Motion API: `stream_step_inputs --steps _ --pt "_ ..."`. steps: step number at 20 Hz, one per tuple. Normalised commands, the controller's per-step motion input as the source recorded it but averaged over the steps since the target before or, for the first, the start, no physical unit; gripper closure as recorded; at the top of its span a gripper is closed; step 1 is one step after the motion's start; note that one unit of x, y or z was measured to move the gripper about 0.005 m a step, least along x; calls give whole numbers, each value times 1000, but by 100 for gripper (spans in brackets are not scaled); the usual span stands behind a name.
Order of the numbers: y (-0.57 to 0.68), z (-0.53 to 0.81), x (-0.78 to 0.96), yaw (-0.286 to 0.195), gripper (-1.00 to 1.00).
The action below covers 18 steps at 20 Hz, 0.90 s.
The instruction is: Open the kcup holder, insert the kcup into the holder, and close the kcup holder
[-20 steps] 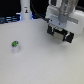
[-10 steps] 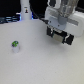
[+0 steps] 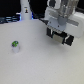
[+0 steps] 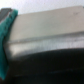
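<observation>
A pale table [image 3: 35, 65] fills the foreground, with what seems a dark backdrop [image 3: 10, 10] behind.

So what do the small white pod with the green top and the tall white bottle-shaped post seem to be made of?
The small white pod with the green top looks like plastic: an opaque white body under a darker green lid whose finish is too blurred to call. The tall white bottle-shaped post also looks like smooth plastic, evenly white with a small dark mark, though painted metal cannot be ruled out at this resolution.

White table [image 3: 35, 65] bears kcup [image 3: 15, 47], kcup holder [image 3: 67, 35].
</observation>
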Motion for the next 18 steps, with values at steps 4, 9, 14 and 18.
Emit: stream_step_inputs --steps 4,9,14,18 --pt "-405 151 696 -32 100" --pt "-404 127 637 -27 100" --pt "-296 205 735 -68 -100" --pt "-31 194 359 -77 -100"
